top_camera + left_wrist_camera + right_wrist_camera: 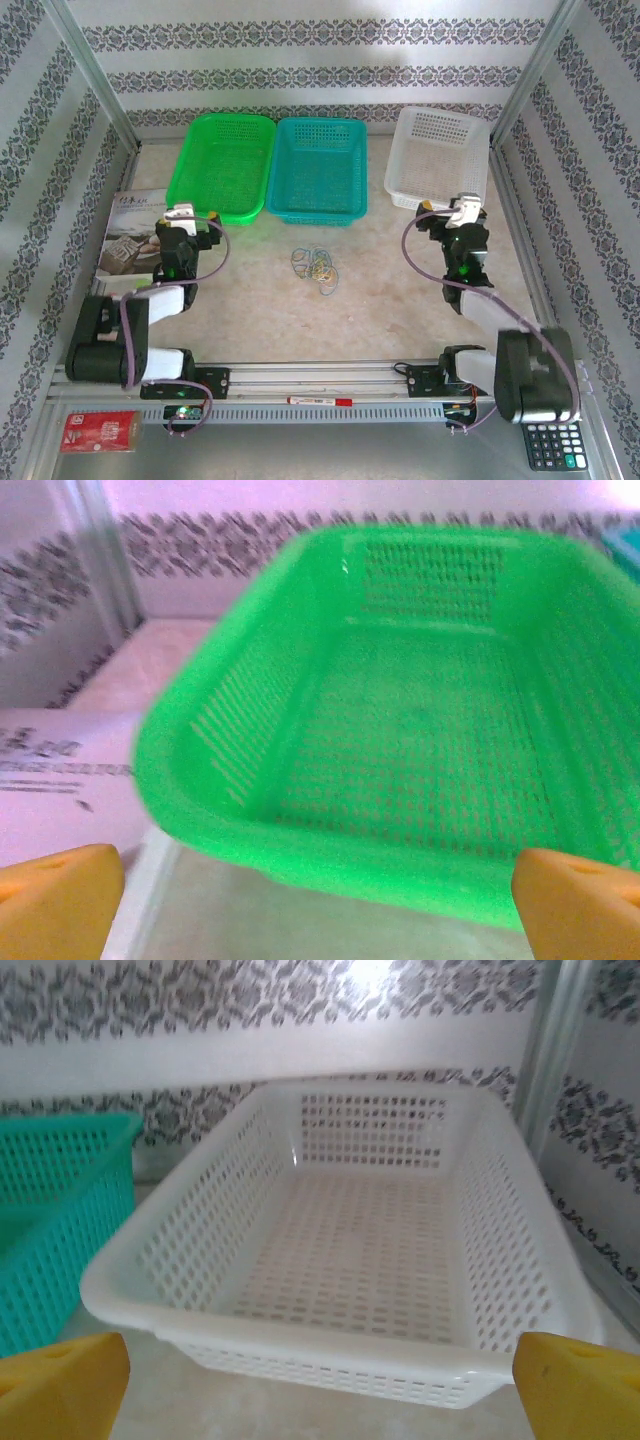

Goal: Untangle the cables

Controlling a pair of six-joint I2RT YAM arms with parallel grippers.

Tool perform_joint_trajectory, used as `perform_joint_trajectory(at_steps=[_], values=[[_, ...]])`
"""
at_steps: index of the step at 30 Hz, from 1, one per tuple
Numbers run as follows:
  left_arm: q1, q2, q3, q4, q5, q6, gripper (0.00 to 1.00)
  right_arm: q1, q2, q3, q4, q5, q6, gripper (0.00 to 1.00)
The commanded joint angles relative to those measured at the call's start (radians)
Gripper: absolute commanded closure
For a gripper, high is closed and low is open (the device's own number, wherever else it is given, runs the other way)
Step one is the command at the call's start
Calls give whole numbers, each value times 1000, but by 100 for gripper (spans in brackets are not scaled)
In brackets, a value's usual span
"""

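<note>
Reaching for the tangle is the step in hand, by my reading: the cables (316,264) are lying in a small knot of yellowish, pale blue and whitish loops on the bare table (400,300), just in front of the teal basket (315,217) and between the two arms, with nothing touching them. The left gripper (190,214) is hovering at the front rim of the green basket (300,855), its orange fingertips (60,900) standing wide apart and holding nothing. The right gripper (320,1390) is doing likewise before the white basket (330,1345), jaws spread and empty. Doing this well is probably calling for both arms swinging inward and coming down on separate strands at the pile's outer edge, one pinning a loop while the other is drawing a single colour free slowly, so the knot is not tightening. From overhead the strands are looking too fine to tell which is crossing over which, how many there are, or where any end is lying.
</note>
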State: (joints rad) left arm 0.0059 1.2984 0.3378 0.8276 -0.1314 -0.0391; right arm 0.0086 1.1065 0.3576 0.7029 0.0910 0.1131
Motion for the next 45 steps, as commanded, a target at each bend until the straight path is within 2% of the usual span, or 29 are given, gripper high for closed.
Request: perform_joint_trajectory(at_steps=[1, 3, 4, 6, 9, 11, 15, 18, 20, 23, 25, 27, 30, 32, 35, 40, 45], values=[[-7, -123, 26, -181, -98, -88, 0, -7, -101, 27, -222, 128, 217, 2], [-7, -207, 50, -292, -106, -136, 0, -14, -187, 10, -323, 202, 453, 2], [-7, -249, 66, -361, -111, -162, 0, -29, -240, -7, -320, 167, 511, 2], [-7, -321, 85, -460, -120, -212, 0, -40, -336, -68, -287, 63, 548, 2], [-8, -422, 133, -634, -84, -305, 0, -39, -435, -67, -336, -74, 579, 2], [-8, -469, 176, -753, -26, -369, 0, -38, -485, -54, -398, -157, 608, 2], [-9, -511, 255, -918, 159, -483, 0, -27, -516, -26, -454, -382, 657, 2], [-10, -510, 297, -999, 289, -553, 0, 33, -506, 18, -542, -487, 642, 3], [-18, -504, 310, -1035, 371, -580, 0, 104, -474, 43, -625, -513, 621, 10], [-50, -493, 318, -1078, 435, -603, 0, 251, -395, 83, -755, -467, 573, 18], [-97, -480, 320, -1112, 444, -608, 0, 374, -322, 107, -819, -378, 545, 21], [-157, -467, 314, -1118, 433, -614, 0, 469, -243, 131, -848, -296, 529, 24], [-290, -440, 307, -1111, 345, -608, 0, 566, -110, 183, -856, -230, 519, 30], [-372, -409, 304, -1091, 294, -608, 0, 594, -31, 217, -836, -205, 532, 34], [-436, -351, 296, -1046, 270, -624, 0, 602, 49, 245, -774, -182, 551, 36], [-469, -285, 303, -1005, 269, -635, 0, 601, 177, 306, -723, -174, 538, 41], [-474, -293, 310, -989, 247, -626, 0, 601, 268, 345, -695, -191, 528, 45]])
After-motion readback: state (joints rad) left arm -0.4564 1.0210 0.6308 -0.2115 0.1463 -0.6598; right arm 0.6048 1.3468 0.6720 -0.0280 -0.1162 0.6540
